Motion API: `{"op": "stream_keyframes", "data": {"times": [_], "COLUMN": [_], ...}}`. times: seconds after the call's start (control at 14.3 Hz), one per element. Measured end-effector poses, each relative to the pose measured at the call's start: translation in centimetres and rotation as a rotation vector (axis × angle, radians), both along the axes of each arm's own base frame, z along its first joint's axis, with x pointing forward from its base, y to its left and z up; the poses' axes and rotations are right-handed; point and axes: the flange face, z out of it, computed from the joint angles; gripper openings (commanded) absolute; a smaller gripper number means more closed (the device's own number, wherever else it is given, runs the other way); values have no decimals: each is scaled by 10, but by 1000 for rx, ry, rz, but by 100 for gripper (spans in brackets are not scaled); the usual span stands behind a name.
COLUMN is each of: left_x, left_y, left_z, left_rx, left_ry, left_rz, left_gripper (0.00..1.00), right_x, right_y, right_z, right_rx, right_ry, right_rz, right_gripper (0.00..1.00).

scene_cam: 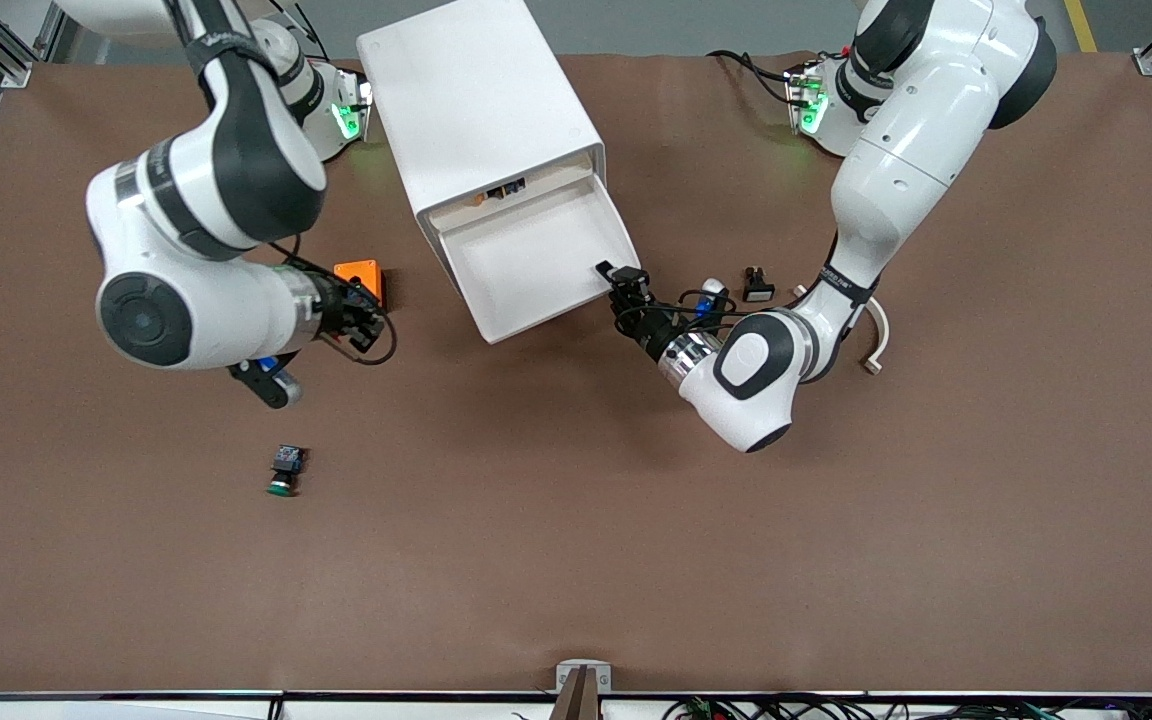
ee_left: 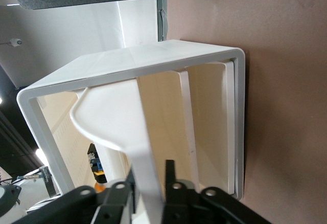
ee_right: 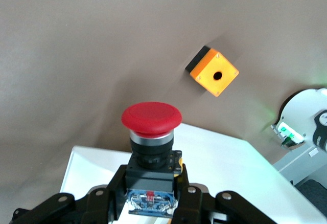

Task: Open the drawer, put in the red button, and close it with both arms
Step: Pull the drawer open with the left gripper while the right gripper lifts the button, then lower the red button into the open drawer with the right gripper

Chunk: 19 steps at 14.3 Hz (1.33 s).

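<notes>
The white cabinet [scene_cam: 476,90] stands near the robots' bases. Its drawer [scene_cam: 536,260] is pulled out and has small black and orange parts at its back. My left gripper [scene_cam: 622,283] is at the drawer's front corner toward the left arm's end. In the left wrist view the left gripper [ee_left: 150,178] is opening around the drawer's thin front wall [ee_left: 145,132]. My right gripper [scene_cam: 361,318] hovers beside the cabinet, by an orange box. In the right wrist view the right gripper [ee_right: 152,185] is shut on the dark body of the red button [ee_right: 152,117], cap pointing away from the fingers. The button is hidden in the front view.
An orange box [scene_cam: 360,276] lies by the right gripper and also shows in the right wrist view [ee_right: 214,71]. A green-capped button [scene_cam: 285,470] lies nearer the front camera. A small black part [scene_cam: 757,285] and a white hook [scene_cam: 877,340] lie by the left arm.
</notes>
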Motion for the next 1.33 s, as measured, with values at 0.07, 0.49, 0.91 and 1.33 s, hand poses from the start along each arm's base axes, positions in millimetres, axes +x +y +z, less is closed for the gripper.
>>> {"op": "stream_keyframes", "data": {"times": [0.07,0.49,0.91,1.33], "left_x": [2,25,53,79], "left_y": [0,9,25,41], "left_z": [1,17,32,48], "left_rx": [-5,-215,-482,-627], "left_ry": [-8,-214,-494,-768], "left_rz": [1,-22,-79,-202], "left_gripper": [100,100,100,100], "right_x": [-5,-42,-65,-101], "right_y": [14,110,163,201], "right_z": [3,7,-26,-93], "right_rx": [-9,-48,-43,-38], "right_ry": [-14,-106,-164,-229], "right_rz": [-11,-87,-224,-309], "right_gripper": [0,0,0,0]}}
